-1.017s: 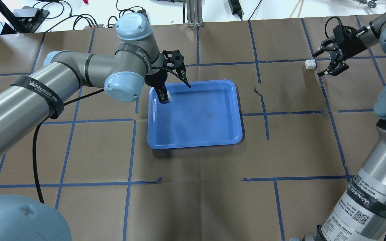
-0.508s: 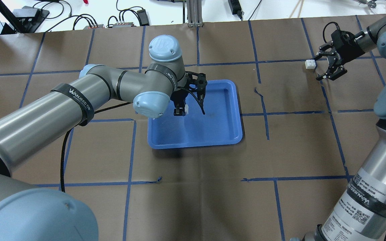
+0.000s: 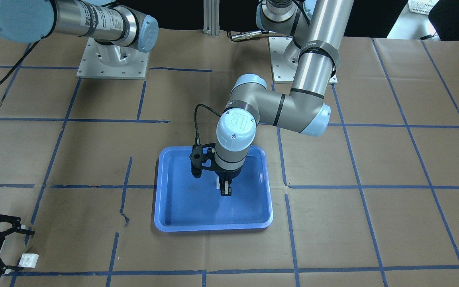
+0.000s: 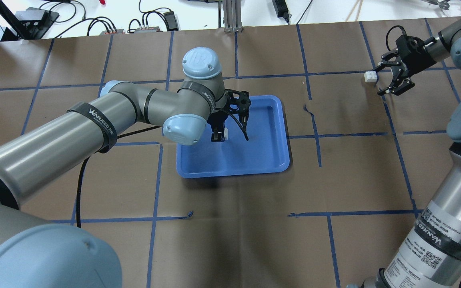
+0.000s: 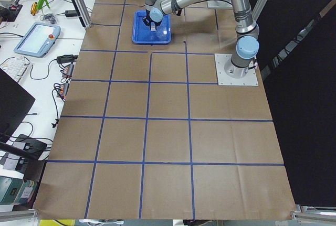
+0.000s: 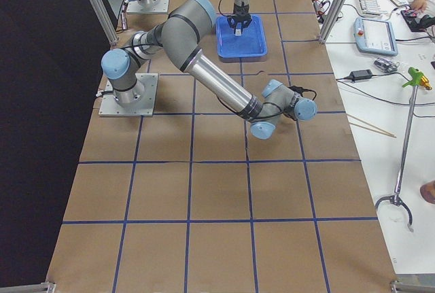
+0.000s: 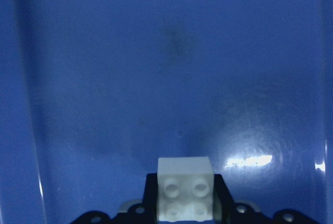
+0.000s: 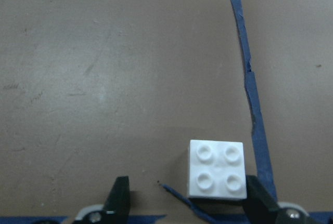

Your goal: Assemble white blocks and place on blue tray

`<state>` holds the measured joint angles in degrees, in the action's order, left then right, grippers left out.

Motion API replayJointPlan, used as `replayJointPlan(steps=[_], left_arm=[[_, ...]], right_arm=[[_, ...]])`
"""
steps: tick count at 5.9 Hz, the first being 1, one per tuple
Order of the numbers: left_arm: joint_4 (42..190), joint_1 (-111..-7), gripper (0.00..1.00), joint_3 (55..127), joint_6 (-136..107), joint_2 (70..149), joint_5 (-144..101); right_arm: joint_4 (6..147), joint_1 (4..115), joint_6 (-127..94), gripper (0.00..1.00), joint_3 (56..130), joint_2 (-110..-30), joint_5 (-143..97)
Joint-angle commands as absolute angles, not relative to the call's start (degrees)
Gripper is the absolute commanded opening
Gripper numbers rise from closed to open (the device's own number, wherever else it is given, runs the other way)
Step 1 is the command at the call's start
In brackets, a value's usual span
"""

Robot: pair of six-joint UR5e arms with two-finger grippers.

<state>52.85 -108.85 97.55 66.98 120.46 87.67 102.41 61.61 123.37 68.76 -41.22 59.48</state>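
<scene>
My left gripper (image 4: 219,137) hangs over the left-centre of the large shallow blue plastic tray (image 4: 236,172) with its raised glossy rim, seen from overhead. A second ago it sat at the tray's upper left edge, and half a second ago only slightly left of here. Its fingers are pinched narrow on a small white square plastic brick (image 4: 223,133) with four round studs. The left wrist camera shows that brick low in mid-frame, studs toward the lens and blue tray floor behind it. I cannot tell whether it touches the floor.

Farther off, at the upper right of the overhead frame, my right gripper (image 4: 377,82) is spread wide, just where it was half a second ago. The other small white four-stud brick (image 4: 371,77) lies unmoved on the brown paper-covered table (image 4: 234,240). In the right wrist view it sits partly between the fingers, close against the right-hand one.

I count two white bricks, one blue tray and two grippers.
</scene>
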Motion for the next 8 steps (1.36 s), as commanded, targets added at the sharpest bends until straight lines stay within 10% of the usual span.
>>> replayJointPlan(steps=[1, 6, 8], left_arm=[[51.7, -109.4, 0.07, 98.2, 62.0, 120.4, 87.7], [51.5, -109.4, 0.92, 98.2, 61.6, 120.0, 87.5], [51.5, -109.4, 0.93, 98.2, 61.7, 119.7, 87.6]], right_arm=[[103.7, 61.7, 123.2, 0.61, 68.7, -41.4, 59.4], [103.7, 61.7, 123.2, 0.42, 68.7, -41.4, 56.2], [103.8, 61.7, 123.3, 0.23, 68.6, -41.6, 56.3]])
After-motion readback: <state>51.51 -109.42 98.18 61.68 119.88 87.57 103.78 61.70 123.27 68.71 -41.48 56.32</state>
